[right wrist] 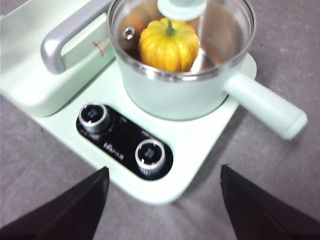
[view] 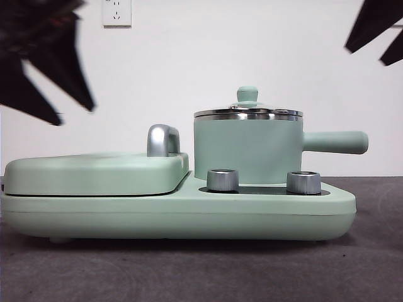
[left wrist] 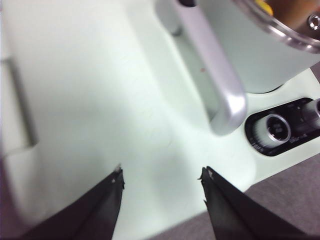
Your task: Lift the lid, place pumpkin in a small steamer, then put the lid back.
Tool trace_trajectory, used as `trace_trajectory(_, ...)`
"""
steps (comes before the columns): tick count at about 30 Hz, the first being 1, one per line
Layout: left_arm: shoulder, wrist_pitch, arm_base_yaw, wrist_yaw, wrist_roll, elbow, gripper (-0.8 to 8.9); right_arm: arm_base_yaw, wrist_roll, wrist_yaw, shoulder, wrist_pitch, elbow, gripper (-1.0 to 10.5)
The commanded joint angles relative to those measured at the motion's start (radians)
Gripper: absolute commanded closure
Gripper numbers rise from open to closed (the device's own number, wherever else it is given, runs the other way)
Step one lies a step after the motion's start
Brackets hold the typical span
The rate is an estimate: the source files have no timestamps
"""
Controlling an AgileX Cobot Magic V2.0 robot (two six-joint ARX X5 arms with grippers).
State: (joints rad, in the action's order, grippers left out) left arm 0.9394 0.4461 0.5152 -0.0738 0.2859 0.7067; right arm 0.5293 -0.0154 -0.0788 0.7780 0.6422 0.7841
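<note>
The small steamer (view: 249,151) stands on the right of the mint-green cooker base, its long handle (view: 337,142) pointing right. The lid (view: 247,113) sits on its rim, with the mint knob (view: 247,94) on top. In the right wrist view the pumpkin (right wrist: 168,44) shows through the glass lid (right wrist: 220,30), inside the steamer (right wrist: 175,95). My right gripper (right wrist: 164,169) is open and empty, high above the cooker's control end, at the top right of the front view (view: 384,31). My left gripper (left wrist: 161,176) is open and empty above the griddle cover, blurred at the top left of the front view (view: 56,82).
The flat griddle cover (view: 94,173) with its steel handle (view: 162,139) fills the left of the cooker base (view: 189,217). Two steel dials (view: 222,180) (view: 303,182) stand in front of the steamer. A grey cloth covers the table. A wall socket (view: 117,12) is behind.
</note>
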Motion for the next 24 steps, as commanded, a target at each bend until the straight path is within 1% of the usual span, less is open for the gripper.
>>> trace_trajectory(1,-0.102,-0.011,0.0,0.035,0.053,-0.035,5.6,0.006,-0.006,-0.003,0.046,-0.054,0.002,6.0)
trace_trajectory(5,-0.234,0.02,0.0,0.126,0.054,-0.057,5.65,0.006,-0.008,-0.008,0.094,-0.127,0.003,6.0)
trace_trajectory(7,-0.275,0.024,0.0,0.141,0.008,-0.057,5.65,0.006,-0.006,-0.004,0.105,-0.143,0.003,6.0)
trace_trajectory(10,-0.317,0.018,0.0,0.142,-0.029,-0.057,5.74,0.006,-0.006,-0.003,0.104,-0.145,0.003,6.1)
trace_trajectory(11,-0.327,0.018,0.0,0.141,-0.037,-0.057,6.83,0.006,-0.007,-0.002,0.102,-0.145,0.003,6.6)
trace_trajectory(12,-0.334,0.018,0.0,0.142,-0.036,-0.057,8.27,0.006,-0.007,0.0,0.101,-0.151,0.003,8.3)
trace_trajectory(13,-0.337,0.014,0.0,0.141,-0.038,-0.057,7.99,0.006,-0.002,0.0,0.099,-0.158,0.003,9.7)
trace_trajectory(14,-0.338,0.01,0.0,0.143,-0.039,-0.057,8.07,0.006,-0.002,0.0,0.1,-0.18,0.003,9.2)
trace_trajectory(15,-0.338,0.01,-0.001,0.143,-0.038,-0.057,8.07,0.006,-0.004,0.0,0.101,-0.195,0.003,9.3)
trace_trajectory(17,-0.339,0.01,-0.001,0.143,-0.04,-0.057,8.07,0.007,-0.004,-0.027,0.1,-0.192,0.003,9.3)
trace_trajectory(24,-0.34,0.004,-0.001,0.143,-0.039,-0.057,8.07,0.007,-0.003,-0.026,0.101,-0.196,0.003,9.3)
